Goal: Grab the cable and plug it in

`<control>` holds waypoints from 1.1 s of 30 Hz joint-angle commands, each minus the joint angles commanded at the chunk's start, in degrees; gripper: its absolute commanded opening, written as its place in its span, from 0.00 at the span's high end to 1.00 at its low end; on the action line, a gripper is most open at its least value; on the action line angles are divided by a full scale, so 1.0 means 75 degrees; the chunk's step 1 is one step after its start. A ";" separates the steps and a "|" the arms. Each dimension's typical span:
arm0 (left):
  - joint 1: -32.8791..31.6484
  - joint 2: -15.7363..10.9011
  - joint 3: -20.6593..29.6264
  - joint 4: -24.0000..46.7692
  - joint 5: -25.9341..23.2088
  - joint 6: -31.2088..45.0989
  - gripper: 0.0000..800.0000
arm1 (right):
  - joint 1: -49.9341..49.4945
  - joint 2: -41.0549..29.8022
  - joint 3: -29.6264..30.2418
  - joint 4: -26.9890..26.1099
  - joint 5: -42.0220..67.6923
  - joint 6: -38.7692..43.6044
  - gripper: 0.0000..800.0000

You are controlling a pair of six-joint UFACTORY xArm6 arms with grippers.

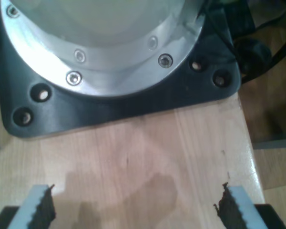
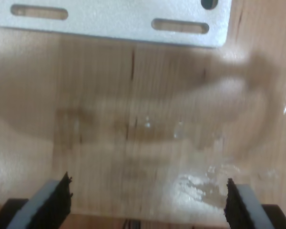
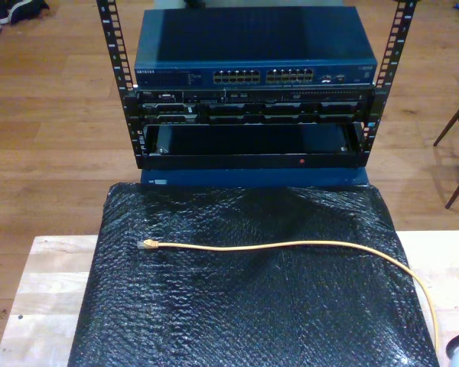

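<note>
Our first tool (image 1: 136, 210) hangs over bare wooden worktop (image 1: 148, 157) with its jaws wide apart and nothing between them. Just ahead of it sits a black base plate (image 1: 133, 102) carrying a round silver flange (image 1: 100, 71) ringed with bolts.

Our second tool (image 2: 148, 202) is also spread wide and holds nothing. It looks down on glossy wood, and a white metal bracket (image 2: 109, 21) with two slots lies on the wood ahead of it.

In the exterior view, the cable (image 3: 291, 245) lies on a black bubble-wrap mat (image 3: 245, 306) that covers the middle of the worktop (image 3: 46, 275). Its clear plug (image 3: 148, 245) rests on the mat toward the exterior view's left. From there the yellow line runs nearly straight across to the exterior view's right, then bends down toward the lower right corner of that view.

Beyond the mat stands a black rack (image 3: 252, 138) with a blue switch (image 3: 252, 53) on top, its row of ports (image 3: 264, 76) facing the mat. The plug lies well apart from those ports.
</note>
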 joint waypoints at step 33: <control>-0.0023 -0.0105 -0.1254 0.0047 0.2075 -0.0176 0.00 | 0.0422 0.0129 -0.3634 0.0481 0.3833 0.2368 0.00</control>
